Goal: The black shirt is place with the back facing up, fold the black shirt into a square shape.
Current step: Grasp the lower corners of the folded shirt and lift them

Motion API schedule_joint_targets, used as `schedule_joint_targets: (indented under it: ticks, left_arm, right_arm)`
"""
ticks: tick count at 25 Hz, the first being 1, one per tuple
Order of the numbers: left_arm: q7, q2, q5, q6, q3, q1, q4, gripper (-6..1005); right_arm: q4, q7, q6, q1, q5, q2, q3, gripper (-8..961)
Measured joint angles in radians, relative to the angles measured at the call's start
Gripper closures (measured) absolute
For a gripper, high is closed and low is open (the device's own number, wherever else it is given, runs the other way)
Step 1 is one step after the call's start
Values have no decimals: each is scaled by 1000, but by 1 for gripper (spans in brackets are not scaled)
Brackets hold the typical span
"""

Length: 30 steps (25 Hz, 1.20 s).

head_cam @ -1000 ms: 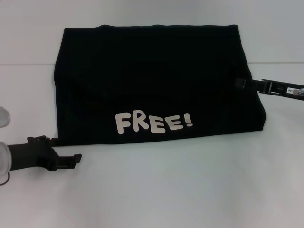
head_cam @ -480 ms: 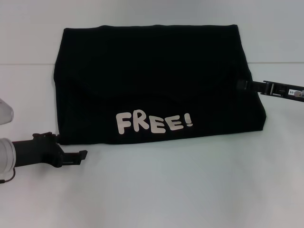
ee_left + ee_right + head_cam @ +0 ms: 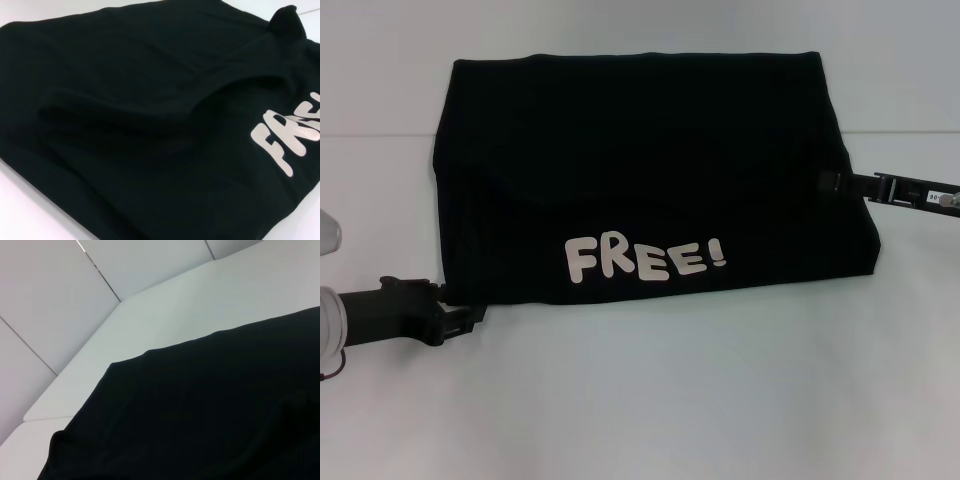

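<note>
White desk [image 3: 720,400]: folded black shirt [image 3: 640,170], "FREE!" lettering [image 3: 645,259] up; left hand [image 3: 465,320] at near-left corner, right hand [image 3: 832,182] at right edge, grips indeterminate.

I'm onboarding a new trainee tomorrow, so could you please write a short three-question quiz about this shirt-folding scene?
1. True or false: the white "FREE!" lettering faces up on the large black soft cloth T-shirt.
2. Multiple choice: where is the left end effector? A) at the shirt's near left corner B) on the lettering C) at the shirt's far edge
3. Fill in: the right end effector hovers above the shirt near its ____ edge.

Key
1. True; the lettering sits near the shirt's front edge.
2. A; it lies low on the white table, its tip at that corner.
3. Right; roughly midway along that side.
</note>
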<state>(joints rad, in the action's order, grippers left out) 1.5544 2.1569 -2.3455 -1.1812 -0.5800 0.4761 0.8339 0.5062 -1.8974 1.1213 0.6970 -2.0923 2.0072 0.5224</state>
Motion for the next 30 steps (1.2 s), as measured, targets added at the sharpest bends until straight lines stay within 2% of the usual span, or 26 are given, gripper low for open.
schedule_joint_targets:
  ticks: [1,6,9,15,20,23,26,30]
  left_arm:
    - [0,0,0,0,0,0,0,241]
    - [0,-2,0,0,0,6,1,509]
    - [0,-2,-1,0,0,8,1,752]
    - [0,-6,-2,-2,-1,11,3,948]
    - [-1,-8,-4,-7,-1,12,4,965]
    - [-1,-8,-5,-6,-1,12,4,976]
    - [-1,-8,-5,-4,-1,14,4,986]
    - [-1,-9,-6,-3,-1,18,3,986]
  right_arm:
    - [0,0,0,0,0,0,1,344]
    - [0,0,0,-4,-6,0,5,344]
    - [0,0,0,-9,-6,-2,5,343]
    - [5,-11,0,-21,-14,-18,4,339]
    - [11,-122,-4,-23,-124,-57,6,335]
    - [11,-182,-25,-12,-214,-66,7,333]
    - [2,-192,-65,2,-260,-55,11,331]
    - [-1,-192,-137,22,-278,-21,58,335]
